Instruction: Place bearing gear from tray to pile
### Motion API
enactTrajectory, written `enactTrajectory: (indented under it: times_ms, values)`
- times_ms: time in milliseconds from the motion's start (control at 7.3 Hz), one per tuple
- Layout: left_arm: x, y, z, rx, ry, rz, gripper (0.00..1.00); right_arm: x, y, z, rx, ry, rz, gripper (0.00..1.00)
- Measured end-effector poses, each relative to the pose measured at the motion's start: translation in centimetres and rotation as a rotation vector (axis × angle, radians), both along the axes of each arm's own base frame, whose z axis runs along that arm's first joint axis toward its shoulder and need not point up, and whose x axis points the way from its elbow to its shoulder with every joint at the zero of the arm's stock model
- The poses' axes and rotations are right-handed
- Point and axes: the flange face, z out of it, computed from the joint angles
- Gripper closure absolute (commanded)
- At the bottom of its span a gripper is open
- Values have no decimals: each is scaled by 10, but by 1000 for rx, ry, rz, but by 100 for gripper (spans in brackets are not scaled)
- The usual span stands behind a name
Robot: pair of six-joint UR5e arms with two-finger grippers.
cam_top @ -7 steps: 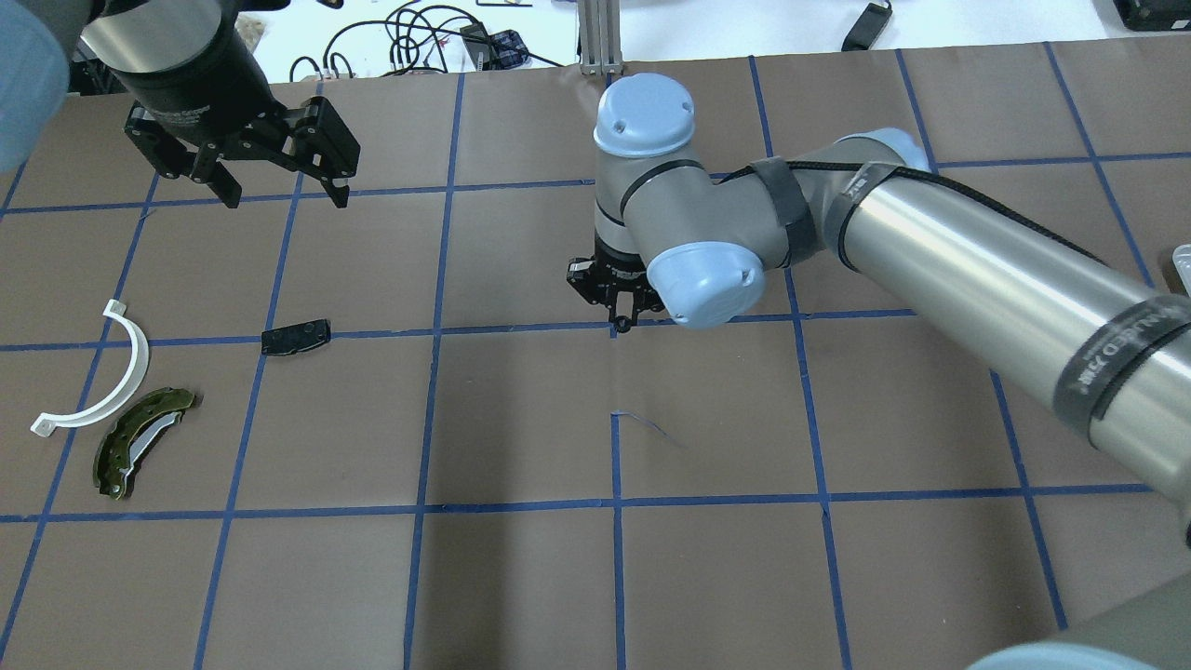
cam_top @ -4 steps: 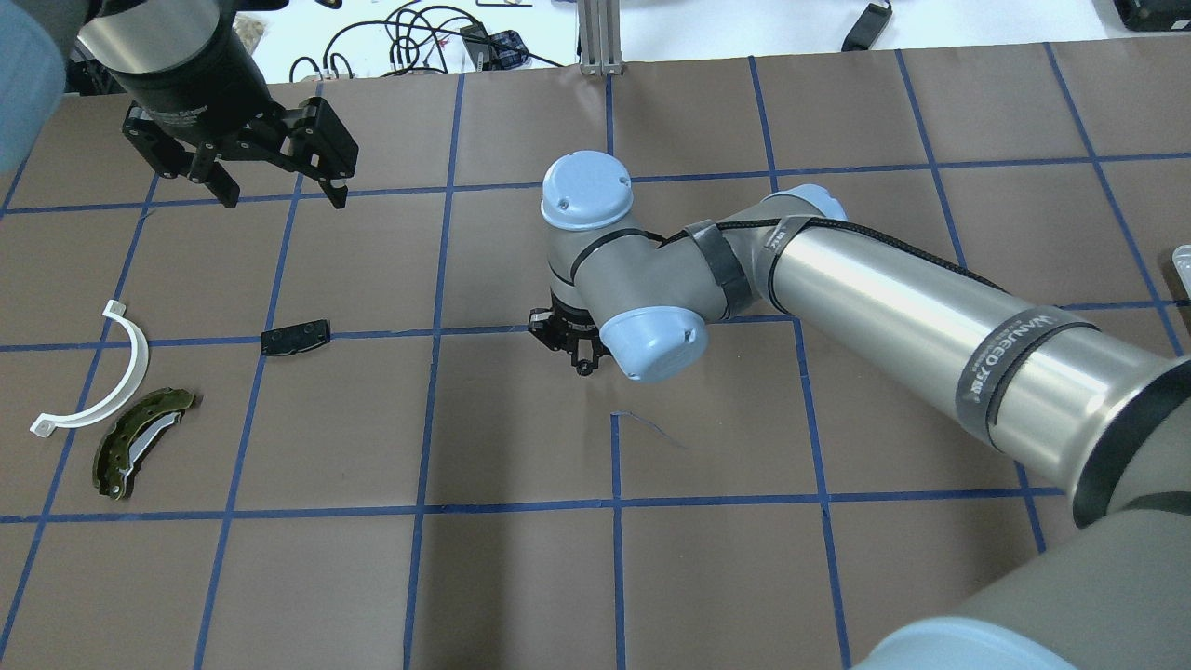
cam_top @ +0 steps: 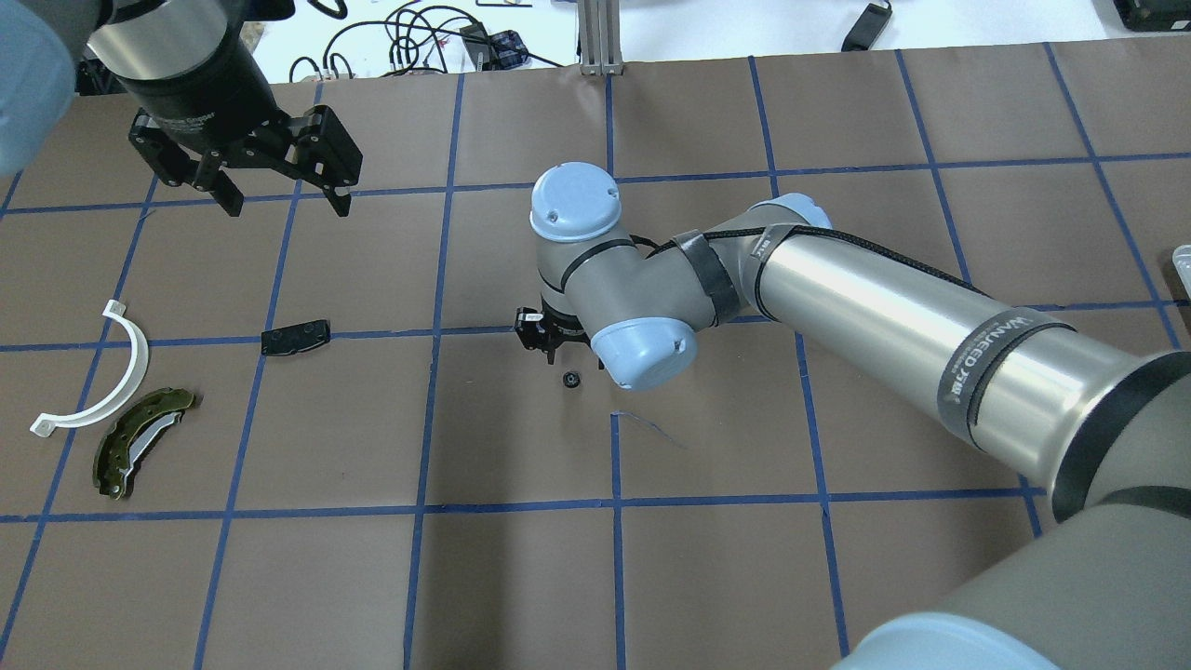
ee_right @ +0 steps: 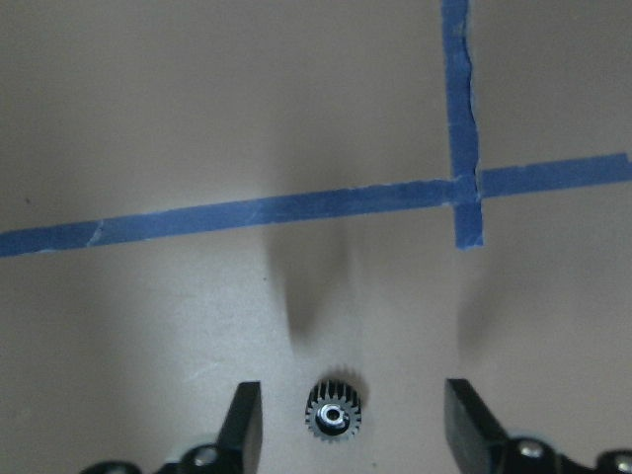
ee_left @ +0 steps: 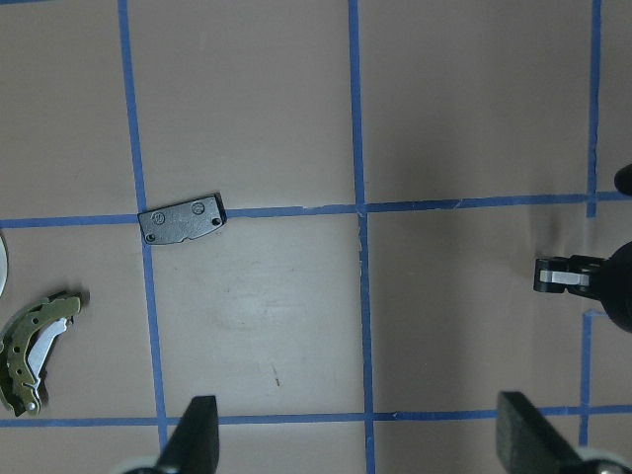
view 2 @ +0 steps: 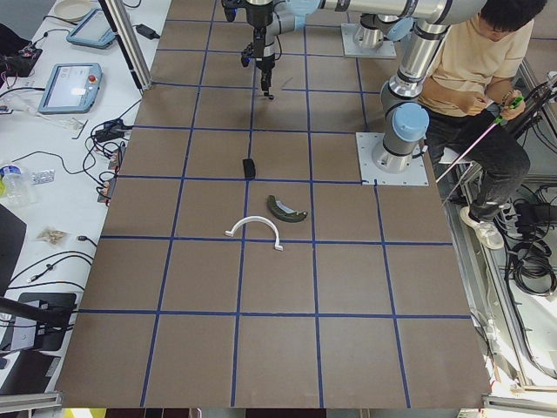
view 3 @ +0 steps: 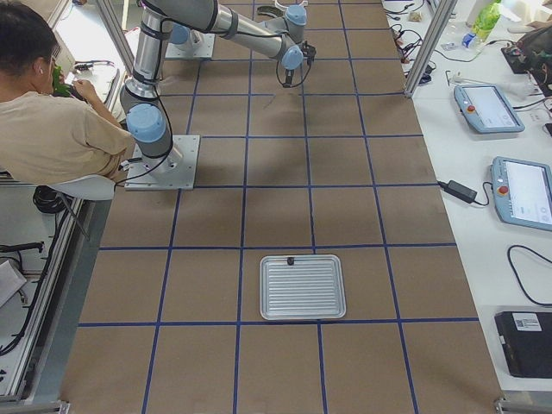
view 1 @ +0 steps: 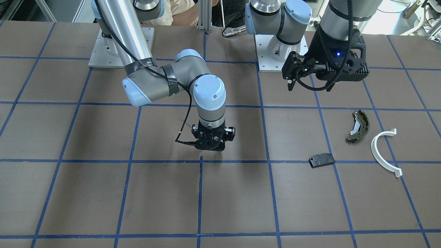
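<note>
The bearing gear (ee_right: 334,413), small, dark and toothed, lies on the brown table between the open fingers of my right gripper (ee_right: 353,395). In the overhead view the gear (cam_top: 569,379) sits free just beside the right gripper (cam_top: 556,352), near the table's middle. The pile lies well to the left: a black plate (cam_top: 296,336), an olive-green brake shoe (cam_top: 140,442) and a white half-ring (cam_top: 102,377). My left gripper (cam_top: 279,195) hangs open and empty above the table behind the pile. Its wrist view shows the plate (ee_left: 183,221) and the shoe (ee_left: 35,341).
The ribbed metal tray (view 3: 302,286) lies far off at the robot's right end of the table, with a small dark part (view 3: 290,260) at its edge. A seated operator (view 3: 52,129) is behind the robot bases. Blue tape lines grid the brown table (cam_top: 707,577).
My right arm has moved left and nearer with the gear, then opened. The gear now lies loose on the table. The left gripper has barely moved.
</note>
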Motion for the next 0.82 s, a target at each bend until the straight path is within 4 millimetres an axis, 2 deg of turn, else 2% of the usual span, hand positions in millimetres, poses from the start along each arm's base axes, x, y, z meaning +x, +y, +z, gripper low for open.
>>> enactTrajectory:
  times_ms: [137, 274, 411, 548, 822]
  values:
    - [-2, 3, -5, 16, 2, 3, 0, -14, -8, 17, -25, -7, 25, 0]
    - [-10, 10, -19, 42, 7, 14, 0, -39, -18, 39, -47, -10, 62, 0]
    - [-30, 18, -41, 63, 10, 33, 0, -75, -29, 64, -56, -7, 107, 0]
    - [-60, 23, -68, 63, 9, 54, 0, -113, -38, 88, -61, -1, 150, 0]
    - [-119, 27, -128, 0, 20, 90, 0, -190, -56, 115, -68, 6, 246, 0]
